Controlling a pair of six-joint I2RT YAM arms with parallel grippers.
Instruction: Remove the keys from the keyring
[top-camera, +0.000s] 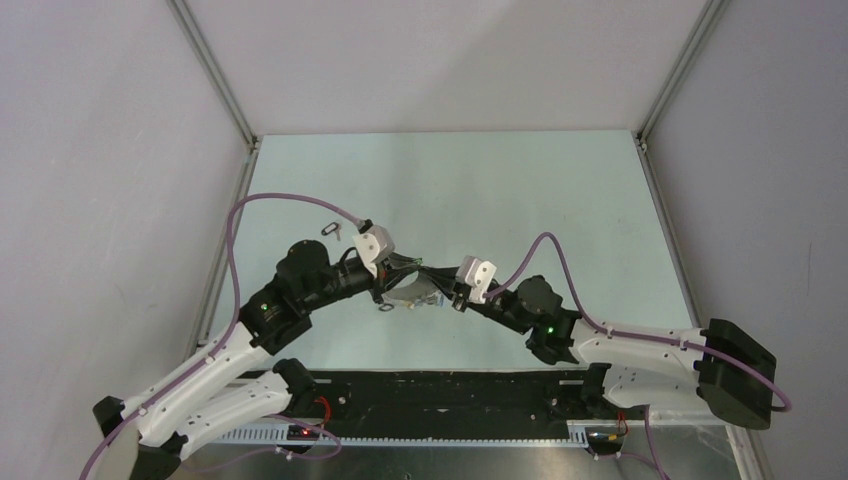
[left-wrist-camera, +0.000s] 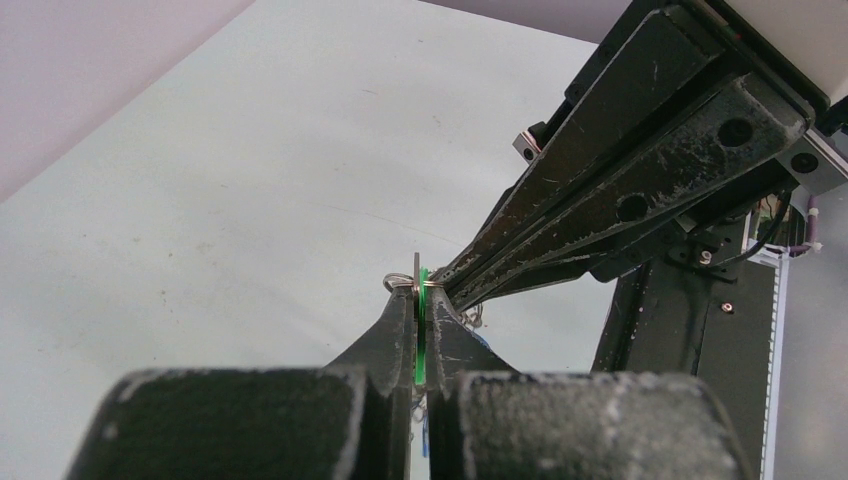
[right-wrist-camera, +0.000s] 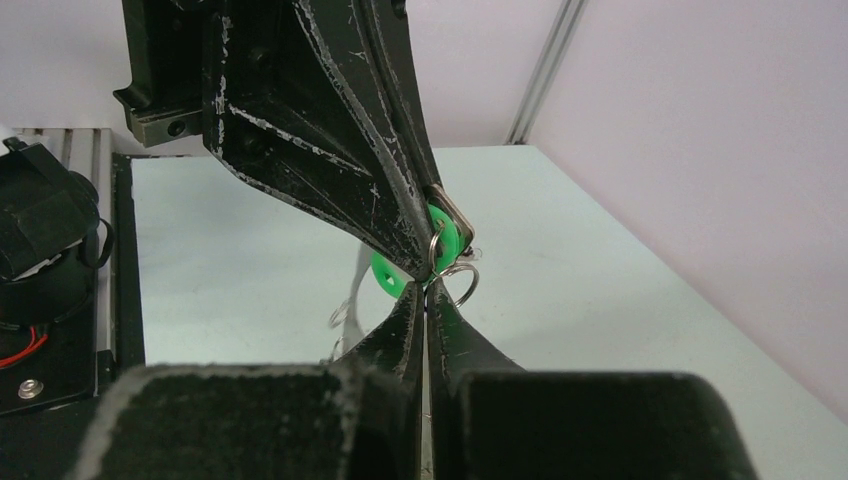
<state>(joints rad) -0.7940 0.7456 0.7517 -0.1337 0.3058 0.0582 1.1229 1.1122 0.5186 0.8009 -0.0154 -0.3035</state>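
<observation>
My left gripper (left-wrist-camera: 421, 292) is shut on a green-headed key (left-wrist-camera: 421, 335), held edge-on between its pads. It also shows in the right wrist view (right-wrist-camera: 392, 276). My right gripper (right-wrist-camera: 428, 284) is shut tip to tip against it, pinching a thin silver ring (right-wrist-camera: 464, 284) that passes through the green key; the ring also shows in the left wrist view (left-wrist-camera: 399, 282). Both grippers meet above the table's middle (top-camera: 425, 293). More keys hang below as a grey bunch (top-camera: 417, 295). A black-headed key (top-camera: 331, 229) lies loose on the table. I cannot make out the large dark keyring.
The pale green table (top-camera: 500, 200) is walled by grey panels and aluminium posts (top-camera: 212, 70). A black rail (top-camera: 440, 395) with the arm bases runs along the near edge. Purple cables (top-camera: 290, 198) loop over both arms.
</observation>
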